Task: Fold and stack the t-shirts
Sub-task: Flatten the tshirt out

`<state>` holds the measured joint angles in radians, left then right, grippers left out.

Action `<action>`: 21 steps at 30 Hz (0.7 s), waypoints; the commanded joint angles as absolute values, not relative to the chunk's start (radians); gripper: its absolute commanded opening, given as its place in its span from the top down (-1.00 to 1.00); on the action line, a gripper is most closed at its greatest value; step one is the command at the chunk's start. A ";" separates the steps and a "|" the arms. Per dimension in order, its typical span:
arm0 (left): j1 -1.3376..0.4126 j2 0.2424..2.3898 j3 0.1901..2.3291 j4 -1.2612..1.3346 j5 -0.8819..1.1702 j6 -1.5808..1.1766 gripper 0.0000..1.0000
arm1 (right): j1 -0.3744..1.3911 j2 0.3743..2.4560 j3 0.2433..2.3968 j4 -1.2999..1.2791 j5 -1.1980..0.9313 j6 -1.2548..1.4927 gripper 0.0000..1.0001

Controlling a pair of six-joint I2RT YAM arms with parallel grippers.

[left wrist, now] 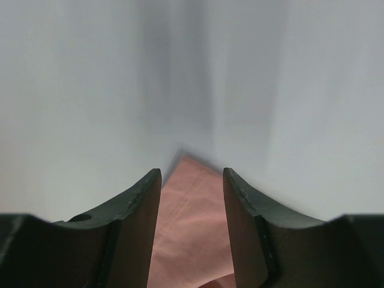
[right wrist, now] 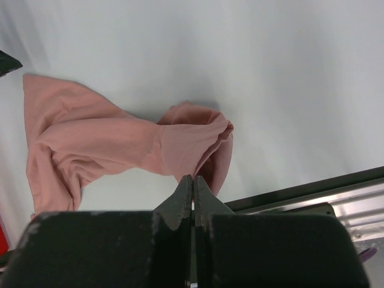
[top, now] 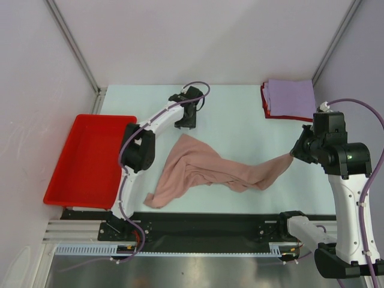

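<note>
The right gripper [top: 293, 155] is clamping one end of the dusty-pink t-shirt [top: 204, 171], which is sprawling from the middle of the desk [top: 240, 114] toward its right edge. Bare surface is lying behind it, up to the lavender tee [top: 291, 98] stacked on the red tee [top: 264, 103] in the far right corner. Only the left wrist view is showing the left gripper [left wrist: 192, 180] with fingers apart, framing a pink corner.

Pink t-shirt mid-table — tray [top: 84, 159] left, t-shirts [top: 289, 99] right
</note>
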<state>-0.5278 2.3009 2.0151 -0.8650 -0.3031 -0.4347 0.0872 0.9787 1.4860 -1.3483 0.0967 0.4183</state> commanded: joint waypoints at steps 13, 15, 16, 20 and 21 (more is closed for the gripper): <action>-0.531 2.390 2.089 -0.907 -0.310 -0.508 0.10 | 0.084 0.976 1.509 -1.319 0.118 0.407 1.00; -0.531 2.399 2.097 -0.920 -0.314 -0.508 0.10 | 0.084 0.973 1.509 -1.319 0.120 0.408 1.00; -0.531 2.405 2.098 -0.923 -0.311 -0.509 0.11 | 0.084 0.974 1.511 -1.321 0.118 0.408 1.00; -0.532 2.390 2.074 -0.928 -0.314 -0.523 0.20 | 0.084 0.968 1.509 -1.322 0.126 0.407 1.00; -0.531 2.385 2.053 -0.920 -0.314 -0.525 0.20 | 0.084 0.968 1.509 -1.322 0.126 0.407 1.00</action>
